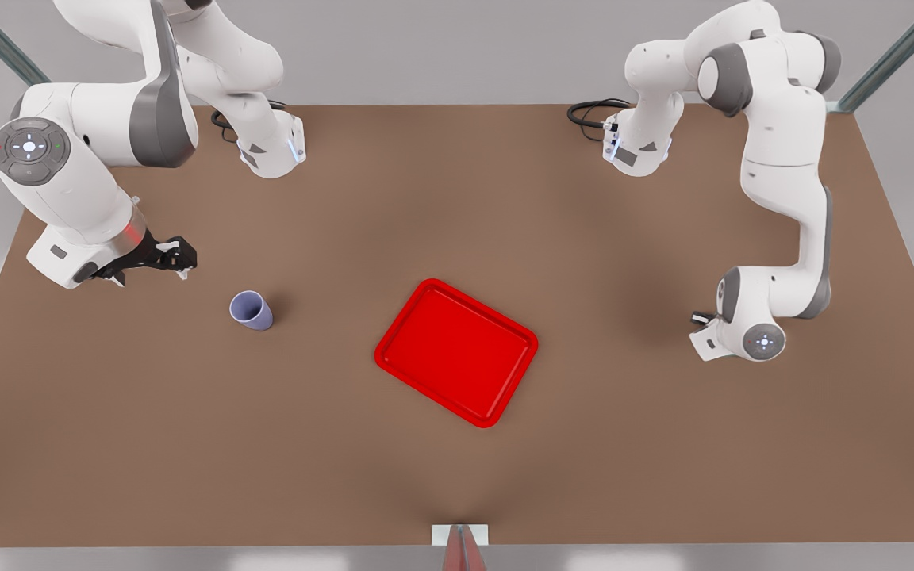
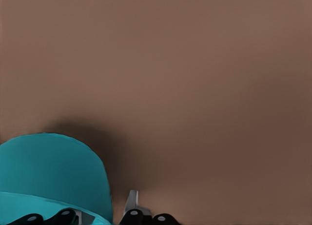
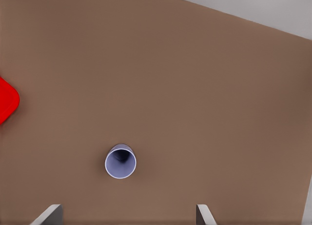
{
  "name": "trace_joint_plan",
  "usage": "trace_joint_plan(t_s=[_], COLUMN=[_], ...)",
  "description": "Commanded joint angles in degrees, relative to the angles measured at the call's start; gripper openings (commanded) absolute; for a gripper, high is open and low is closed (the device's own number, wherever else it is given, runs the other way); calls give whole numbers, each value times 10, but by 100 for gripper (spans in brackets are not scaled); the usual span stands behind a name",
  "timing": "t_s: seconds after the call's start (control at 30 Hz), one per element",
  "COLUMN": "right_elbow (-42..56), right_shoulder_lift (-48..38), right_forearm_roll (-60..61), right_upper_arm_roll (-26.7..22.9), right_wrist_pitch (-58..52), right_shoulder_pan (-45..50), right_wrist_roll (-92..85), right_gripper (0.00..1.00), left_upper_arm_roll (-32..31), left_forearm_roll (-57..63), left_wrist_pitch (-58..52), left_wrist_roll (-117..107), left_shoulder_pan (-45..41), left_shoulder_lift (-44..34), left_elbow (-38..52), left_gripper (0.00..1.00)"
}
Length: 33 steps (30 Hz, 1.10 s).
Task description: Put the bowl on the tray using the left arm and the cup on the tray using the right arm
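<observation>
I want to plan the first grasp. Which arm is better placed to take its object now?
Left. The bowl lies right at the left gripper, while the cup stands clearly apart from the right gripper, whose fingers are open.

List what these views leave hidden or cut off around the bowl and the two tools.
- Bowl: the left wrist view's edge cuts part of it off; in the front view the left arm's wrist covers it.
- Left tool, beside the bowl: cropped at the frame edge, so its grip cannot be judged.
- Right tool, open near the cup: its height is unclear from overhead.
</observation>
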Motion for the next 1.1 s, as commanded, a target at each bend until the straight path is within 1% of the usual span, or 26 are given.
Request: trace_joint_plan(t_s=[0.0,0.03,0.1,0.5,0.63,0.7,0.73,0.8,0.87,0.9,1.07], right_elbow=[0,0,0,1,0,0,1,0,-3,-13,-30], right_shoulder_lift=[0,0,1,4,4,5,12,13,23,25,18], right_forearm_roll=[0,0,0,0,0,0,0,2,0,0,1], right_upper_arm_roll=[0,0,0,0,0,0,0,0,0,0,-1], right_wrist_pitch=[0,0,0,1,1,1,1,0,-5,-7,0], right_shoulder_pan=[0,1,1,2,2,2,2,0,-4,-5,-12], right_wrist_roll=[0,0,0,0,0,0,0,-1,-3,-8,-8], right_gripper=[100,100,100,100,100,100,100,100,100,100,100], left_upper_arm_roll=[0,2,3,18,18,18,15,-8,-18,-18,-18], left_forearm_roll=[7,7,8,17,14,13,10,-5,-24,-43,-105], left_wrist_pitch=[-1,-6,-8,-21,-48,-62,-79,-137,-186,-192,-184], left_wrist_roll=[-3,-4,-4,-5,-9,-8,-7,-4,-8,-10,-58], left_shoulder_pan=[-1,-3,-5,-6,-10,-11,-15,-17,-50,-72,-196], left_shoulder_lift=[0,-2,-5,8,-14,-40,-53,-54,-51,-52,-51], left_elbow=[0,1,1,33,37,37,48,119,163,170,170], left_gripper=[28,26,26,27,27,28,28,28,28,28,28])
